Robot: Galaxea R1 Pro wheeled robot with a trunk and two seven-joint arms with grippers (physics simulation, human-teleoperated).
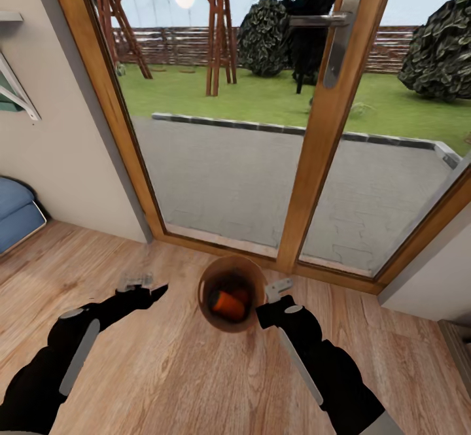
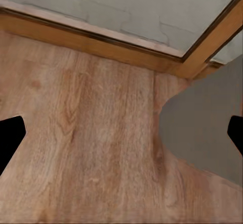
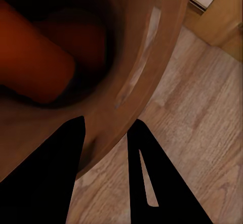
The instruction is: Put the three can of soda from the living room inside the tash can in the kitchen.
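Bright daylight through the glass doors; soft, slightly blurred renders.

The round brown bin sits upright, low in the middle of the frame, held at its rim. An orange can lies tipped over inside it.

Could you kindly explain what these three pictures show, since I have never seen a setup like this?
This is a simulated two-armed robot. The large picture looks down from its head at a wooden floor before wood-framed glass doors. The other two come from cameras near each pincer. The right pincer grips the rim of a small round wood-brown bin, one finger inside and one outside. A bright orange soda can lies inside it. The left pincer holds nothing, its fingers spread over bare floor.
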